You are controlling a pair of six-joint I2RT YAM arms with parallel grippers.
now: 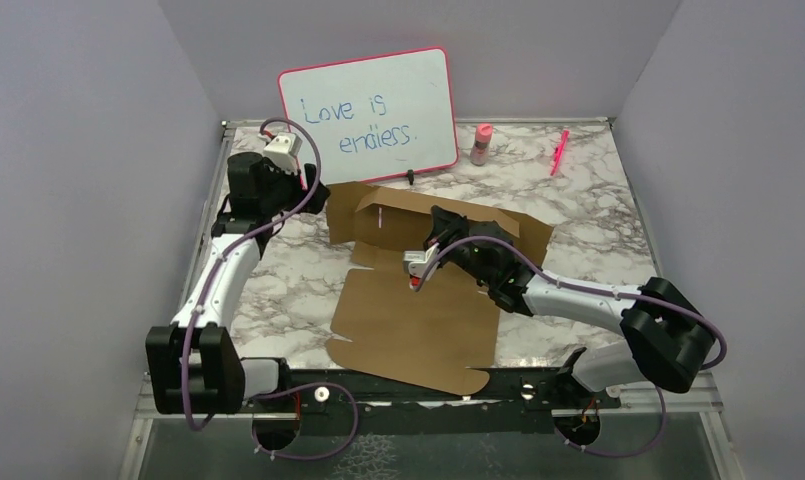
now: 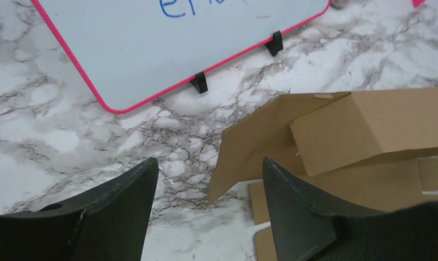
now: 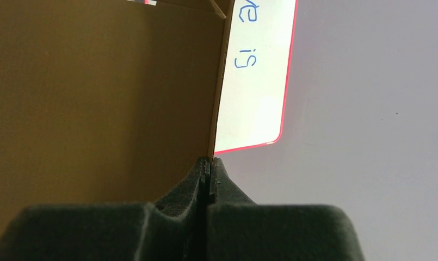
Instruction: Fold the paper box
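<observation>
Pink-framed whiteboard [image 1: 368, 112] says "Love is endless." in blue. The paper box [image 1: 408, 320] sits on the marble counter [image 1: 598, 220] right in front of it, half folded, with one big flap lying flat. The right gripper [image 3: 207, 169] is clenched on the thin edge of an upright panel. The left gripper [image 2: 208, 163] is spread wide and grasping nothing, in front of the whiteboard's left corner. A strip of bare marble runs along the whiteboard's feet.
</observation>
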